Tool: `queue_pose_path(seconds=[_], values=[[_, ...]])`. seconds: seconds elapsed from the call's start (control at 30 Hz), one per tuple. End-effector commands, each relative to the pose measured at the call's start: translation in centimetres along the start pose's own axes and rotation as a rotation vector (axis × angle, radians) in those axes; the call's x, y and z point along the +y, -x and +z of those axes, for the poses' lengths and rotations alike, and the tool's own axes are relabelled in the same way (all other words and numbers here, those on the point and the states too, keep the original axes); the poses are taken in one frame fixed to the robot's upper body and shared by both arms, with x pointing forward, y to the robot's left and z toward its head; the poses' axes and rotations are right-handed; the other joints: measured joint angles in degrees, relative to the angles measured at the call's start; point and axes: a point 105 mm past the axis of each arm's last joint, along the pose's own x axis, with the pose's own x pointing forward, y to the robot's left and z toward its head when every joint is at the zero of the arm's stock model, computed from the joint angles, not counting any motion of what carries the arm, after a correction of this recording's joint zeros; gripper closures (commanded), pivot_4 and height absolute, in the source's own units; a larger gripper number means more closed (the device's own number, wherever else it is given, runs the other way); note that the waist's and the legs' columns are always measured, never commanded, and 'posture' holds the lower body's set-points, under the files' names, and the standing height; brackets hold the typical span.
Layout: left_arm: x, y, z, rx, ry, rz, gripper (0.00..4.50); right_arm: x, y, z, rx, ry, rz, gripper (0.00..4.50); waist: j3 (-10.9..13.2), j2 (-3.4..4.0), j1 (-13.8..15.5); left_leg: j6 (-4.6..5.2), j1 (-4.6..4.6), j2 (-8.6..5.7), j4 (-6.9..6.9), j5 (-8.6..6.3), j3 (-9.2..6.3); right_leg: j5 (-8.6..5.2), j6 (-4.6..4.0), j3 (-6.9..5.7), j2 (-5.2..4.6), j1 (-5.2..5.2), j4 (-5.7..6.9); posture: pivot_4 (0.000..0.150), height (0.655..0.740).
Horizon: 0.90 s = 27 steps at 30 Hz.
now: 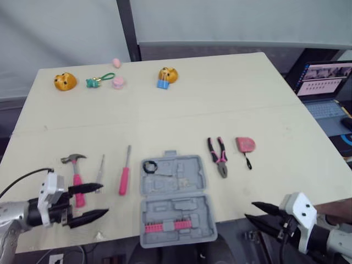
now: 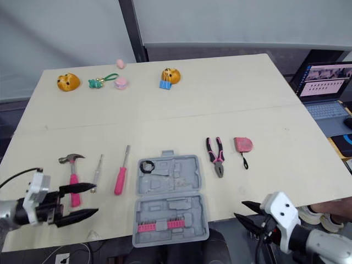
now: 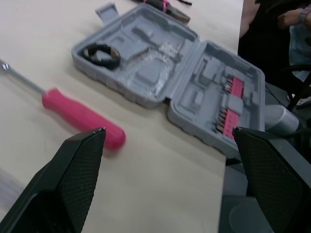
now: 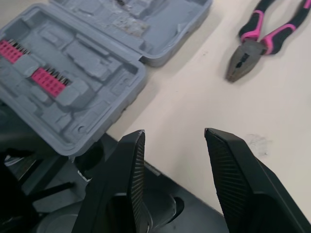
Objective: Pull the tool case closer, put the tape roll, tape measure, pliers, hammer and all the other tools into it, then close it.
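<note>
Left arm is lying low at the near left corner of the table (image 1: 181,104), forearm roughly level, white wrist housing facing up. Left gripper (image 1: 105,199) is hovering over the table by its near edge and pointing toward the robot's right, with its two black fingers (image 3: 73,189) spread wide and gripping nothing.

Right arm is sitting at the near right corner. Right gripper (image 1: 249,210) is hanging just off the near edge and pointing toward the robot's left, with its fingers (image 4: 122,194) parted and nothing between them.

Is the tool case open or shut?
Open: the tool case lies flat, both moulded halves facing up, pink bits visible inside.
</note>
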Motion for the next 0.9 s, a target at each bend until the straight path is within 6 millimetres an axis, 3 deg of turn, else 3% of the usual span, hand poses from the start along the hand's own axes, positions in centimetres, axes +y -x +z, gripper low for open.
queue_pose_path(seconds=[0.03, 0.17, 0.33, 0.43, 0.57, 0.8, 0.9], values=[[-1.2, 1.2, -0.7, 0.001, -0.007, 0.017, 0.0, -0.9, 0.5, -0.3, -0.016, 0.015, -0.061, 2.45, 0.0, -0.02, 0.0, 0.01, 0.01, 0.0, 0.01, -0.01, 0.0, 0.0, 0.0, 0.0, -0.01, 0.02, -0.03, 0.15, 0.74], [-2.6, 1.6, -2.2, 0.027, 0.026, 0.006, 0.0, -1.4, 0.4, -0.8, -0.015, 0.022, -0.077, 2.45, 0.0, -0.05, 0.2, 0.06, 0.07, 0.0, 0.01, -0.05, -0.05, 0.01, -0.01, -0.02, -0.02, 0.15, -0.11, 0.15, 0.74], [-2.5, 1.1, -1.5, -0.002, -0.002, -0.014, 0.0, -2.0, 0.4, -1.0, -0.017, 0.021, -0.094, 2.45, 0.0, 0.0, 1.3, 0.12, 0.68, 0.09, 0.01, -0.29, -0.37, -0.04, -0.08, -0.02, -0.01, 0.7, -0.45, 0.15, 0.74], [-2.5, 0.3, -0.5, -0.011, -0.056, -0.057, 0.0, -2.6, 0.5, -1.0, -0.026, 0.008, -0.131, 2.45, 0.0, 0.0, 1.4, 0.19, 0.73, 0.08, 0.02, -0.4, -0.34, -0.04, -0.08, 0.05, -0.01, 0.73, -0.47, 0.15, 0.74], [-2.6, -1.7, 2.9, -0.084, -0.139, -0.151, 0.0, -4.5, 1.4, -0.5, -0.033, -0.033, -0.247, 2.45, 0.0, 0.0, 1.4, 0.19, 0.71, 0.06, 0.07, -0.4, -0.32, -0.02, -0.05, 0.06, -0.02, 0.74, -0.48, 0.15, 0.74], [-2.5, -4.7, 5.3, -0.127, -0.188, -0.231, 0.0, -6.3, 1.7, -0.5, 0.0, -0.115, -0.379, 2.45, -0.1, 0.17, 1.0, 0.18, 0.77, 0.08, 0.04, -0.4, -0.2, -0.01, -0.05, 0.09, 0.02, 0.73, -0.21, 0.15, 0.74], [-2.4, -5.6, 5.6, -0.132, -0.198, -0.251, 0.0, -7.1, 1.4, -0.1, 0.009, -0.131, -0.4, 1.67, 0.0, 0.19, 0.9, 0.19, 0.81, 0.08, 0.05, -0.4, -0.17, -0.01, -0.05, 0.13, 0.02, 0.73, -0.19, 0.15, 0.74]])
